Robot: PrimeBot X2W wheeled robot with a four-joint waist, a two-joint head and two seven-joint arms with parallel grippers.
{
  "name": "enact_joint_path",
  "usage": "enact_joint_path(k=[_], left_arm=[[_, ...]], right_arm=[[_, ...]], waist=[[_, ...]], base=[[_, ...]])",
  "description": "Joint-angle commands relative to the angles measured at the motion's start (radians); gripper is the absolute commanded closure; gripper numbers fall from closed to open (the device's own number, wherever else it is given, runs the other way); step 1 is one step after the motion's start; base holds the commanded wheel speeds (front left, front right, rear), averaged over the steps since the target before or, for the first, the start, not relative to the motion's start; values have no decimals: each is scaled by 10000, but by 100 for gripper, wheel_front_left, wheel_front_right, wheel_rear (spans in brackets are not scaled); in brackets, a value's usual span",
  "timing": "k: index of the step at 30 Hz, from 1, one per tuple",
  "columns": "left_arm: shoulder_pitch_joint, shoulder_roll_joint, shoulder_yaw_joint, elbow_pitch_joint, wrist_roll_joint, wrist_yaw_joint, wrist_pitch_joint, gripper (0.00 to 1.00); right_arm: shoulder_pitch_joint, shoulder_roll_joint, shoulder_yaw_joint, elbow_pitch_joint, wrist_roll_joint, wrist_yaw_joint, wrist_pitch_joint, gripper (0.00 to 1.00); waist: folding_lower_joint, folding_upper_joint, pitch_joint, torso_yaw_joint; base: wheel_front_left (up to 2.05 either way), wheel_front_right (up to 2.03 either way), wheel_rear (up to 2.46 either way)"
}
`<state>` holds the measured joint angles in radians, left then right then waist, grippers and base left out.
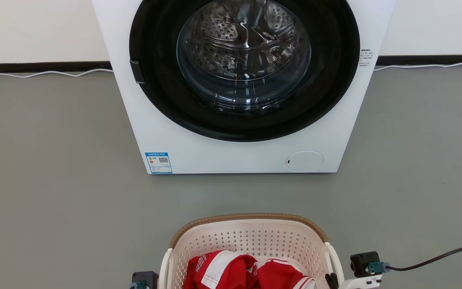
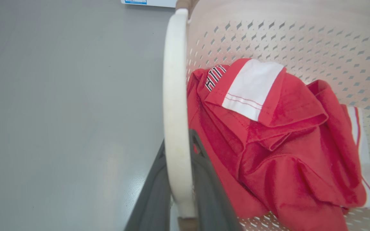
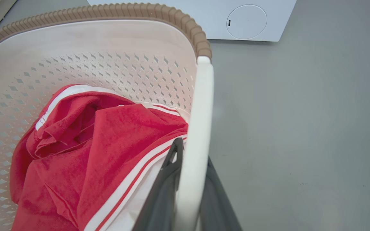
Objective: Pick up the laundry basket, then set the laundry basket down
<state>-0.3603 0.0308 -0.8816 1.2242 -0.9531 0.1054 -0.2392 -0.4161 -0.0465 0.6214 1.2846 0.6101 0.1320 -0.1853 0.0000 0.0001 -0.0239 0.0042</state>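
Observation:
The laundry basket (image 1: 251,237), cream-white and perforated with a brown woven-look rim (image 1: 251,217), is at the bottom middle of the head view, in front of the washing machine. A red and white garment (image 1: 235,271) lies crumpled inside it. In the left wrist view my left gripper (image 2: 178,144) is shut on the basket's white left handle (image 2: 174,96), one dark finger on each side. My right gripper (image 3: 193,154) grips the white right handle (image 3: 201,106) the same way. I cannot tell whether the basket's base touches the floor.
A white front-loading washing machine (image 1: 243,80) with a round glass door stands just beyond the basket. Grey floor (image 1: 54,180) spreads to both sides. A dark cable (image 1: 435,257) trails off to the right from my right wrist. A white cord (image 1: 42,73) runs along the wall base.

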Motion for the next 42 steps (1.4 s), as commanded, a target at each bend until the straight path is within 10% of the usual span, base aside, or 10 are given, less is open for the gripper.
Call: enact_joint_path(k=[1,19,42], left_arm=[[-569,194,179,-48,-73,90,-194,100],[-1452,246,484,-341,-15,358,-223,100],[-4288,818,3811,-3110,3360,1220,-225,100]], right_arm=[[-398,-37,223,-9,44,-13,-211,100],[-1185,-37,479,-3,61,-13,-588,100],[-4453,-37,-2322,-1935,-3214,-13,-763,100]], waist=[[0,-1,7,1],[0,-1,1085,-10],[0,-1,6687,-262]], base=[[0,0,0],[0,0,0],[0,0,0]])
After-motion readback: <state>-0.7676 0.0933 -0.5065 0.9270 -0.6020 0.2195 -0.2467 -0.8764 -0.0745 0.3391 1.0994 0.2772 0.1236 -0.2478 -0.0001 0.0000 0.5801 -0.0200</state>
